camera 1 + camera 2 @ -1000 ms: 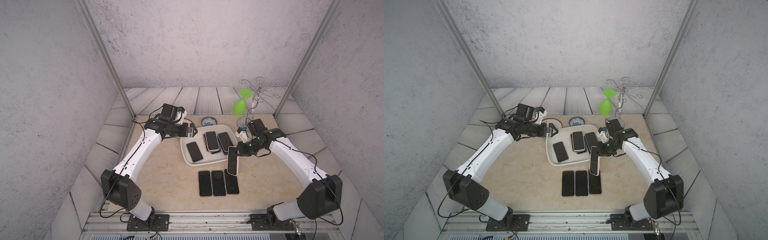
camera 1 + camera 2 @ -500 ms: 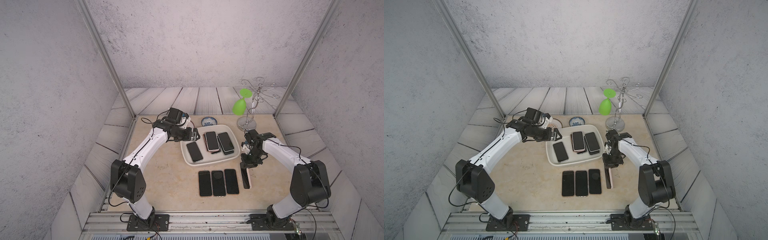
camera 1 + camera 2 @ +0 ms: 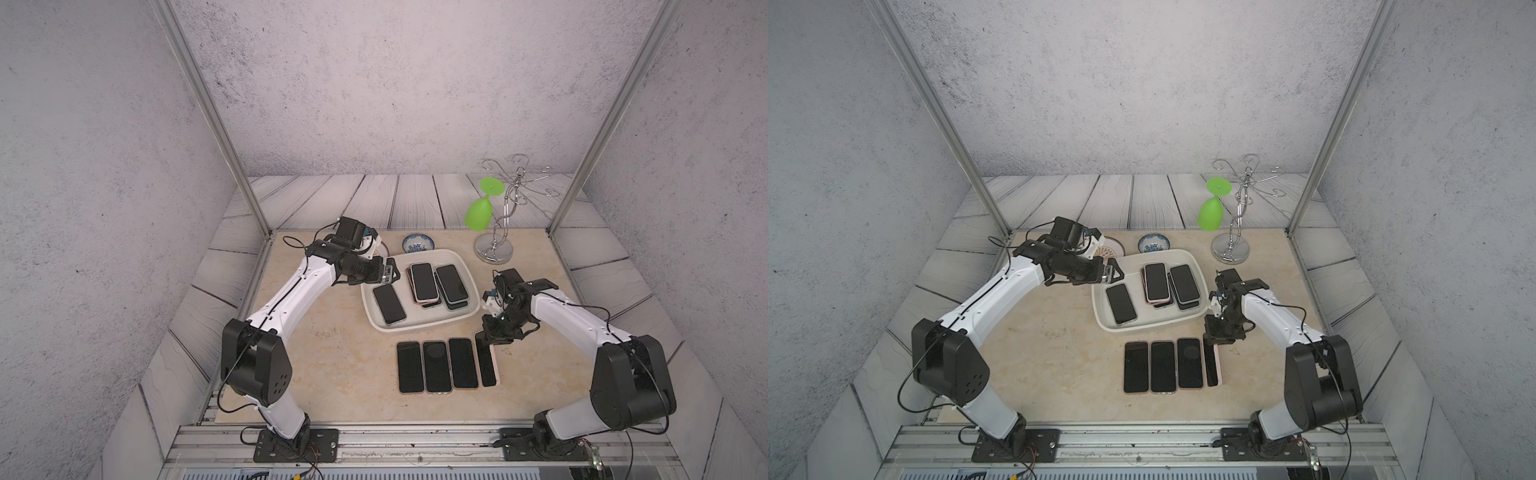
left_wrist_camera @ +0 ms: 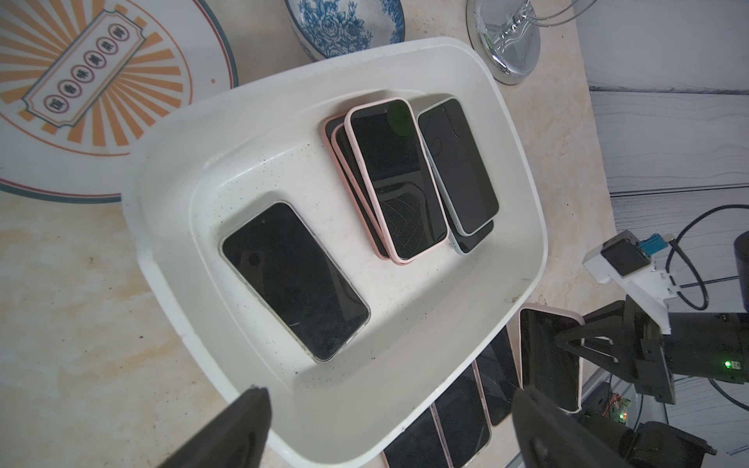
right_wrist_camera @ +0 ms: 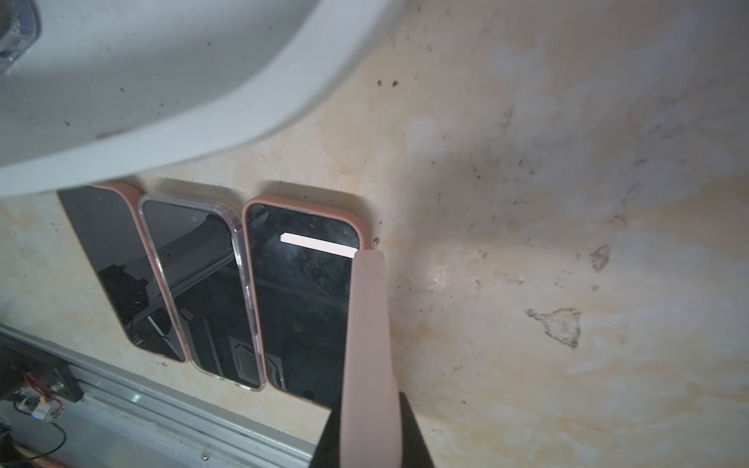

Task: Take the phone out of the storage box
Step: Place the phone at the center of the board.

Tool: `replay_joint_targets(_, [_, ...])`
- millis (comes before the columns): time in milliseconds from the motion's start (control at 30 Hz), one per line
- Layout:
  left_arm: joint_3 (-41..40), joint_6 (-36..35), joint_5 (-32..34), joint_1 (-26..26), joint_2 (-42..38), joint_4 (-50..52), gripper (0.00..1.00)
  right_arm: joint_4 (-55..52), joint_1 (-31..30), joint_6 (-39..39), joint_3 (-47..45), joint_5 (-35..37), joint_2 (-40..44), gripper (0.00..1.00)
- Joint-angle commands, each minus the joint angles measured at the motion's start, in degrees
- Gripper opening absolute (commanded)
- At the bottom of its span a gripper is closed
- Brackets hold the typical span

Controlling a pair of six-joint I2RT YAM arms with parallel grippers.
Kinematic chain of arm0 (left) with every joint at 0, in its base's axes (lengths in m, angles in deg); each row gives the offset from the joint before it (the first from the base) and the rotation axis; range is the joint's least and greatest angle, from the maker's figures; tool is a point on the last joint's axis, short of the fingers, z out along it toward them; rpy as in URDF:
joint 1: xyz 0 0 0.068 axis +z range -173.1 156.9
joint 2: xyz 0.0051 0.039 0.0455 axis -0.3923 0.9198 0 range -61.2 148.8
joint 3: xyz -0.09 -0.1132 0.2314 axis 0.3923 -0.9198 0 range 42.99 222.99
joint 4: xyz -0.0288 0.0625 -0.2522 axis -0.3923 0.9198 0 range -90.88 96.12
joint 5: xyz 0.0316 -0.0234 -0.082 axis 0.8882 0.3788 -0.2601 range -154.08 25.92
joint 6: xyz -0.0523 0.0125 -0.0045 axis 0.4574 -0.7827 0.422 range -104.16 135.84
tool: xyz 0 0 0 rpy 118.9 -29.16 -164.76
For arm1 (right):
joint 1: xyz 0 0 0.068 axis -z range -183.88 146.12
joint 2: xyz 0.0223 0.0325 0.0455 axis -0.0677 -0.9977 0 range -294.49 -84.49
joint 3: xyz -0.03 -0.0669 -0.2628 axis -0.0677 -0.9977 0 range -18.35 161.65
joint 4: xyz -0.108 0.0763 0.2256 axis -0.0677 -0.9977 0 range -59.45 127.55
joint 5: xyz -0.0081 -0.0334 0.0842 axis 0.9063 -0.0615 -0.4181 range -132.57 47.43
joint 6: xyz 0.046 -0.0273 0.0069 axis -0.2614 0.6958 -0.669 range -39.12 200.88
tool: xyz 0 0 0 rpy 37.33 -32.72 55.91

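The white storage box (image 3: 415, 328) sits mid-table and holds a lone black phone (image 3: 389, 304) on its left side and two stacks of phones (image 3: 424, 281) further right. Open and empty, my left gripper (image 3: 392, 270) hovers over the box's left rim; in the left wrist view its fingers (image 4: 255, 409) frame the box wall (image 4: 243, 133). My right gripper (image 3: 492, 338) is shut on the top end of a pink-cased phone (image 3: 487, 365). That phone stands on its long edge on the table, just right of a row of three phones (image 3: 436, 365).
A round orange-patterned plate (image 3: 1111, 249) lies behind the left gripper. A blue-and-white dish (image 3: 417, 242) sits behind the box. A chrome stand (image 3: 493, 251) with a hanging green glass (image 3: 478, 214) is at the back right. A metal rail (image 5: 162, 405) runs along the front.
My right gripper carried the pink-cased phone from beside the box down to the right end of the phone row. The left gripper edged closer to the box's left rim.
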Motion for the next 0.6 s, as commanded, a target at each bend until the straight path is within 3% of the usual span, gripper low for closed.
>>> replay_joint_targets(0, [-1.12, -0.15, 0.13, -0.09, 0.55, -0.16, 1.00, -3.81, -2.05, -2.21, -2.66, -5.44, -0.94, 0.00])
replay_joint_targets(100, [-1.39, -0.26, 0.20, -0.09, 0.90, -0.27, 1.00, -4.04, -2.07, -2.37, -2.50, -4.62, -3.22, 0.00])
replay_joint_targets(167, [-1.55, -0.45, 0.35, -0.09, 0.99, -0.18, 1.00, -4.15, -2.01, -2.64, -2.34, -3.44, -3.67, 0.18])
replay_joint_targets(300, [-1.94, -0.66, 0.92, -0.05, 1.30, -0.31, 1.00, -3.50, -1.23, -3.76, -1.72, 1.25, -3.38, 0.41])
replay_joint_targets(400, [-1.92, -0.66, 0.98, -0.08, 1.55, -0.27, 1.00, -2.20, 0.46, -4.10, -1.53, 2.41, -4.68, 0.48])
replay_joint_targets(567, [-2.09, -0.95, 1.63, -0.09, 1.29, 0.00, 1.00, 0.96, 1.78, -4.66, -1.78, 2.66, -6.96, 0.50])
